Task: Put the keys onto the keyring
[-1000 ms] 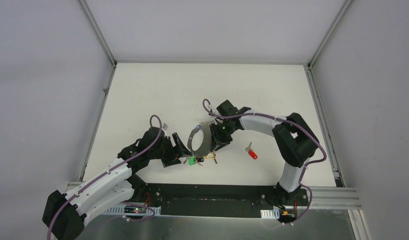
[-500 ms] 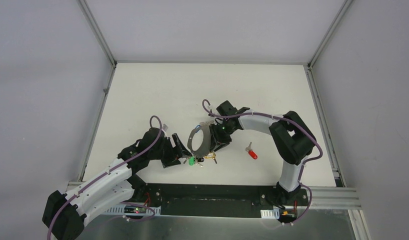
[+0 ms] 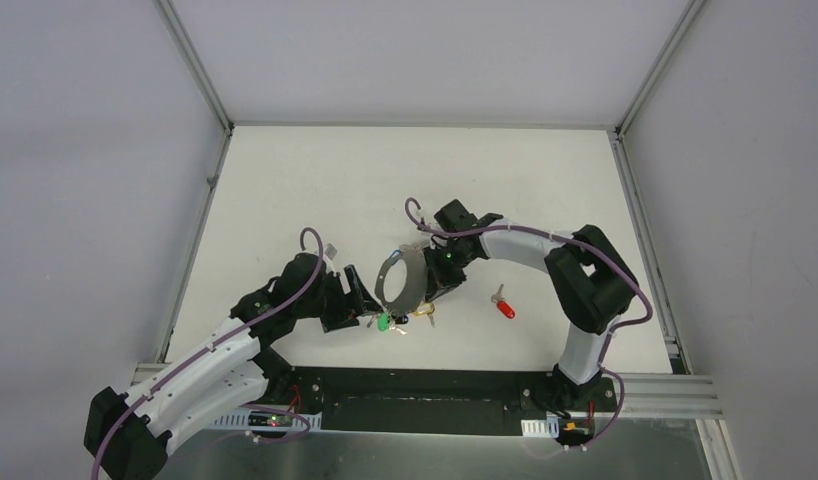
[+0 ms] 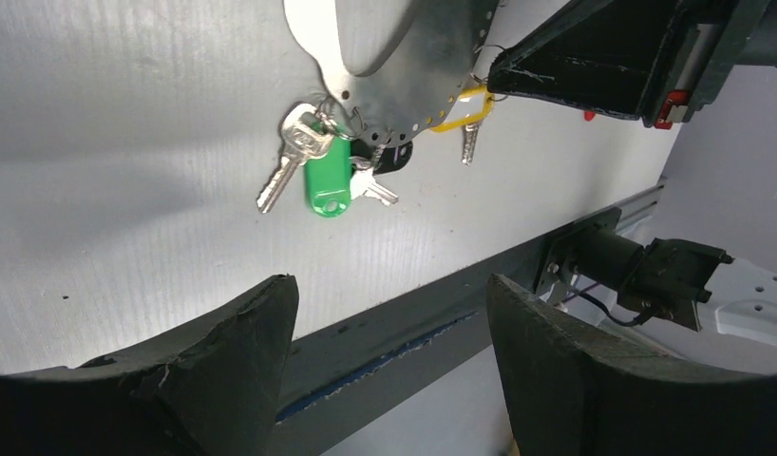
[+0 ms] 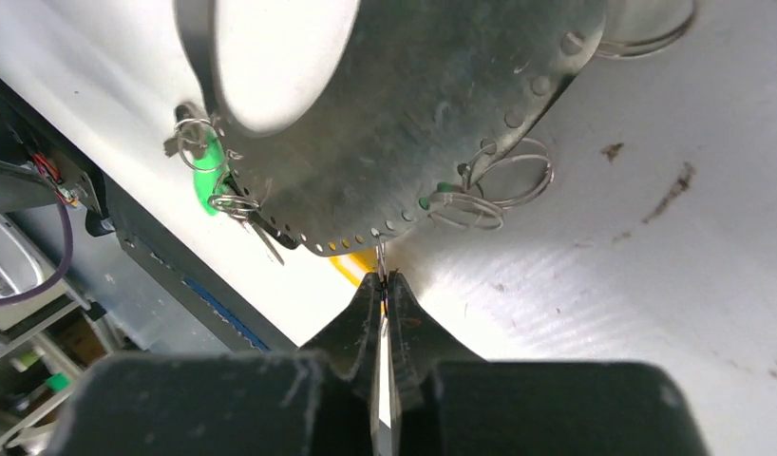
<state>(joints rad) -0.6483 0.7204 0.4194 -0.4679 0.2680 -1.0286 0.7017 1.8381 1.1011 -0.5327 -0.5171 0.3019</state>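
The keyring (image 3: 387, 285) stands near the middle of the white bench (image 3: 315, 190), between the two arms. It is a grey metal band with a row of small holes along its edge. From the left wrist view, a green-tagged key (image 4: 328, 171), a plain silver key (image 4: 285, 166) and a black-tagged key (image 4: 389, 157) hang in a bunch from its near-left part and lie on the bench. A yellow-tagged key (image 4: 458, 112) sits further right along the same edge.

The right end effector (image 5: 385, 285) is at the keyring's right side with its fingers pressed together. Their tips touch the band's edge at a thin wire loop beside the yellow tag, though I cannot tell whether that loop is actually pinched. A few bare wire rings (image 5: 518, 171) hang from holes nearby.

The left end effector (image 4: 389, 304) is raised above the bench on the left of the keyring, its fingers spread wide apart and holding nothing, just beside the green tag.

A red-tagged key (image 3: 504, 306) lies alone on the bench, to the right of the keyring and apart from it.
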